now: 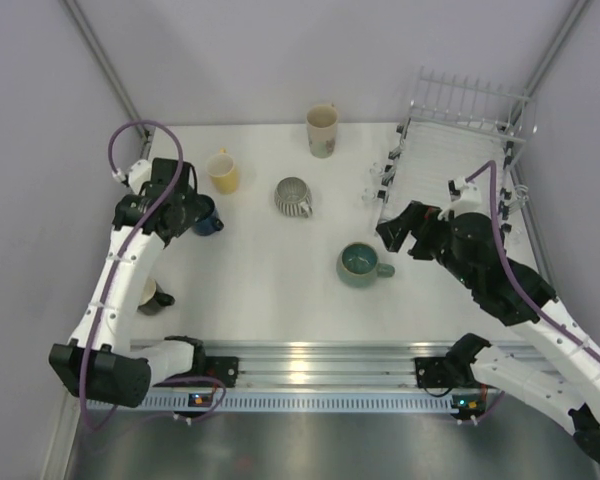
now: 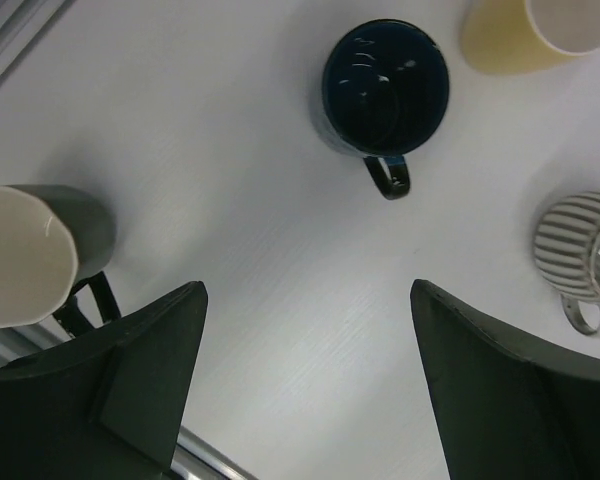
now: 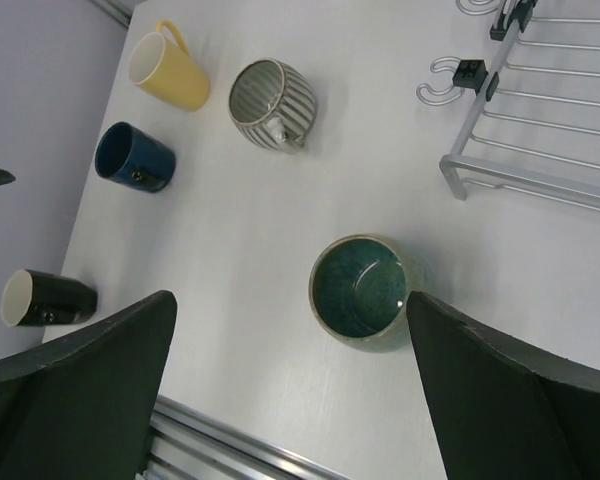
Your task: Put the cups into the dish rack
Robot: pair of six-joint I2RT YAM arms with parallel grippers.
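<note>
**Mugs and rack only partly seen**

From above, the left arm [image 1: 130, 262] covers one side of the dark blue mug [image 1: 211, 222] and much of the black mug [image 1: 151, 297]. The right arm [image 1: 485, 262] overlaps the near end of the dish rack [image 1: 450, 150], and the cream mug [image 1: 322, 130] is too small to make out its mark. In the left wrist view, the picture's edges cut off the yellow mug [image 2: 505, 42], the grey ribbed mug [image 2: 570, 245] and the black mug. In the right wrist view, the rack runs off two edges, and a gripper finger hides the teal mug's handle.
</note>
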